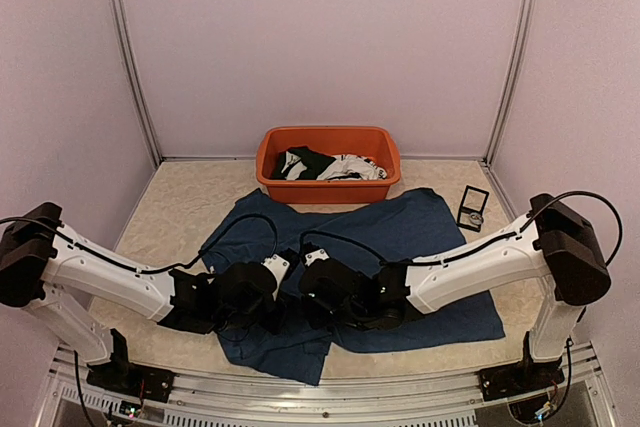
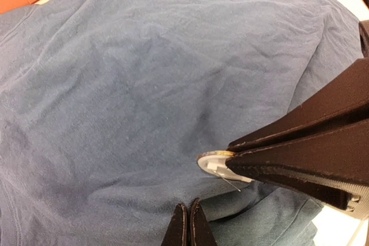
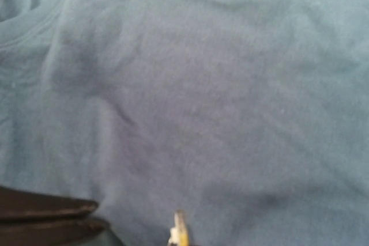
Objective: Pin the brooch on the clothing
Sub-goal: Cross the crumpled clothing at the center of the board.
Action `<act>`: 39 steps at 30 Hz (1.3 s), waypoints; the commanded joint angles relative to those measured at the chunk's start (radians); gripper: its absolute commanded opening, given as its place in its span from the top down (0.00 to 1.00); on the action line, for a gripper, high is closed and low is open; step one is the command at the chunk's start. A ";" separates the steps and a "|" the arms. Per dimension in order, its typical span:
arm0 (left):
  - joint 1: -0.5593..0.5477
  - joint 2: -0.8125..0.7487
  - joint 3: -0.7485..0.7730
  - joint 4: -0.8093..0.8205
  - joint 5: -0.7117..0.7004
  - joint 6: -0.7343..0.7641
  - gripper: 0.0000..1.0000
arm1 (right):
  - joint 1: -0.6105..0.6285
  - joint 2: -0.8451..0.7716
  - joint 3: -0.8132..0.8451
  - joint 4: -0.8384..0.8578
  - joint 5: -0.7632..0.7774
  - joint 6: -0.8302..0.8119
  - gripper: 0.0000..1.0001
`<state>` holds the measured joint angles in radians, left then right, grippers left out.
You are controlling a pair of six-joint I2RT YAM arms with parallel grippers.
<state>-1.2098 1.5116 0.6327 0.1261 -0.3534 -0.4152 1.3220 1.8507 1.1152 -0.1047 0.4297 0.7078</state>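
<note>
The clothing (image 1: 400, 232), a large navy T-shirt, lies spread across the table. Both grippers meet over its middle. My left gripper (image 2: 189, 218) is shut, its tips pinching a raised fold of the shirt (image 2: 132, 84). My right gripper (image 2: 239, 156) reaches in from the right, shut on the brooch (image 2: 212, 162), a round disc with a white back and gold rim. Its thin pin (image 2: 232, 185) points down towards the fold. In the right wrist view only the brooch's edge (image 3: 180, 231) shows at the bottom, over the blue fabric (image 3: 219, 96), with the left fingers (image 3: 46, 217) at lower left.
An orange tub (image 1: 330, 142) holding black and white garments (image 1: 325, 165) stands behind the shirt. A small black card (image 1: 472, 209) lies at the right, beside the shirt. The arms (image 1: 110, 272) (image 1: 480, 262) stretch low across the shirt's near half.
</note>
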 commanded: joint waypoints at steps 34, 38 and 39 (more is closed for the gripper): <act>-0.083 -0.018 -0.111 0.365 -0.067 0.118 1.00 | -0.044 -0.109 0.000 -0.120 -0.090 0.269 1.00; -0.086 -0.018 -0.109 0.390 -0.041 0.150 1.00 | -0.045 -0.070 0.071 -0.180 -0.101 0.280 1.00; -0.086 -0.015 -0.100 0.383 -0.036 0.159 1.00 | -0.044 -0.051 0.096 -0.207 -0.098 0.288 1.00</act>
<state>-1.2858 1.5070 0.5304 0.4522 -0.4236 -0.3084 1.2774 1.7729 1.1427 -0.2916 0.3592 0.9588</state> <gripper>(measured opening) 0.006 0.005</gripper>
